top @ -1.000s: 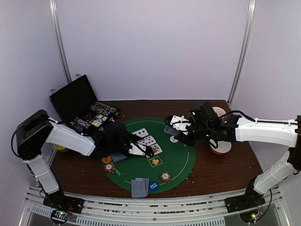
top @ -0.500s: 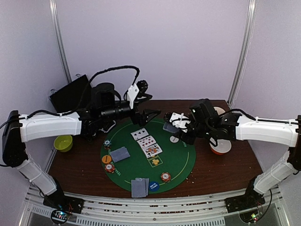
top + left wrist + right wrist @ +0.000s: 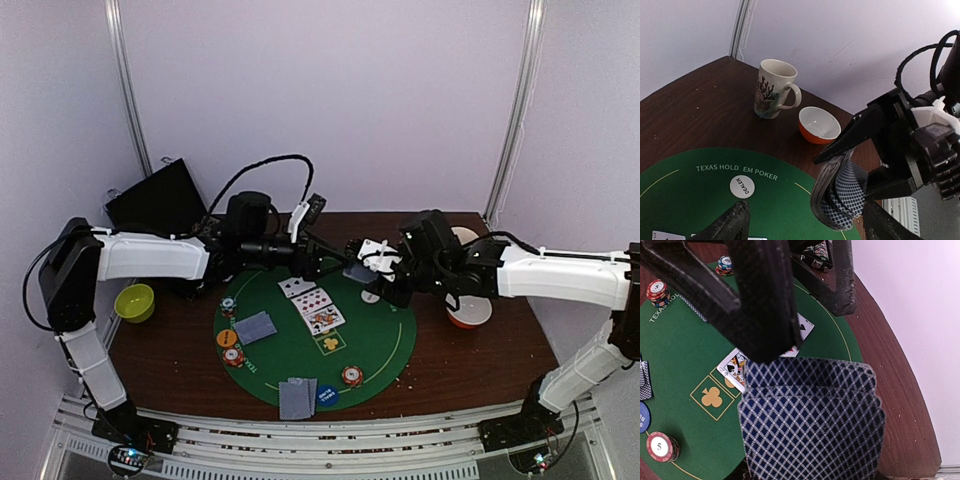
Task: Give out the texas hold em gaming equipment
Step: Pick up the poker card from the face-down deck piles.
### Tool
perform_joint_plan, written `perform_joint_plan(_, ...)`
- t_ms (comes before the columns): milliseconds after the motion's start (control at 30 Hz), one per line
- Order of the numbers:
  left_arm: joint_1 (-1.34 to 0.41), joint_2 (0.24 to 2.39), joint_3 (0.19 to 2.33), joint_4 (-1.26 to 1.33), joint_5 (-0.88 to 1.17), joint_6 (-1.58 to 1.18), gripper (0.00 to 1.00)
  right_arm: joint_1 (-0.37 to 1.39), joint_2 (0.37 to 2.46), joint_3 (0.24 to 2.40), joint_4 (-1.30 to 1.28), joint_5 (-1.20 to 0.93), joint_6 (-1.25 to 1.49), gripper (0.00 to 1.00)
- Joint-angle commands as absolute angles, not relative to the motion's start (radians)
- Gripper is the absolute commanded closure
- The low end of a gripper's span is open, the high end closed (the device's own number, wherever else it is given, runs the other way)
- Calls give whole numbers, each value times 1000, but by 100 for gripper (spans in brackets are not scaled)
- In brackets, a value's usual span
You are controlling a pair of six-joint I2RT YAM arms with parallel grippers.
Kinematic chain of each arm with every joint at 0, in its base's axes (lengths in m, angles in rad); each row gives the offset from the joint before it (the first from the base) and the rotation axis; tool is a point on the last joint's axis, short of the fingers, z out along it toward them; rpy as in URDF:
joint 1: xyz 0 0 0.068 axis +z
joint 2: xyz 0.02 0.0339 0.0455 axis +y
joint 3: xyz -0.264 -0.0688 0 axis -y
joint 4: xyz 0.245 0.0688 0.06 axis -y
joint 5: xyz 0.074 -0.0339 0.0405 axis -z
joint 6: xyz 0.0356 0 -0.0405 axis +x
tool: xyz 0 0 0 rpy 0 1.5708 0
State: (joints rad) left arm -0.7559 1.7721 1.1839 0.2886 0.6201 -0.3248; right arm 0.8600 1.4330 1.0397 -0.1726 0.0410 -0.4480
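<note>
The right arm's fingers (image 3: 855, 136) pinch a bowed stack of blue-diamond-backed playing cards (image 3: 841, 192) above the green felt mat (image 3: 385, 340). The left arm's fingers (image 3: 730, 227) are spread wide. The stack hangs just ahead of their gap, edge-on, so a forward reach should take one.

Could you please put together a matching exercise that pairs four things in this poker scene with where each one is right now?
Things:
1. beige mug
2. white DEALER disc
3. deck of cards
4. small green bowl

Places:
A. held in the right pincer
B. near the left edge of the table, off the green mat
C. upright on the table, beside the orange-and-white bowl
D. flat on the green mat, next to its printed lettering

Pairs: 1-C; 2-D; 3-A; 4-B
</note>
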Motion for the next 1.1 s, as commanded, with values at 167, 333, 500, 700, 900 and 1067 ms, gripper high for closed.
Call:
perform_joint_plan(167,-797,1839,1289,247,597,-282,15,877,1468,1084,-152,44,-445,51)
perform_joint_plan(333,-818,1868,1317,183,469,-251,15,881,1479,1087,-143,37,-446,51)
perform_joint_plan(500,-838,1900,1356,141,423,-244,21,881,1481,1089,-145,40,-449,51)
perform_joint_plan(700,-833,1861,1337,71,325,-229,52,882,1459,1074,-149,56,-451,51)
perform_joint_plan(900,-826,1791,1272,89,286,-235,54,881,1445,1058,-148,69,-450,51)
perform_joint_plan(1067,-824,1771,1261,85,260,-229,59,881,1445,1065,-156,73,-453,51)
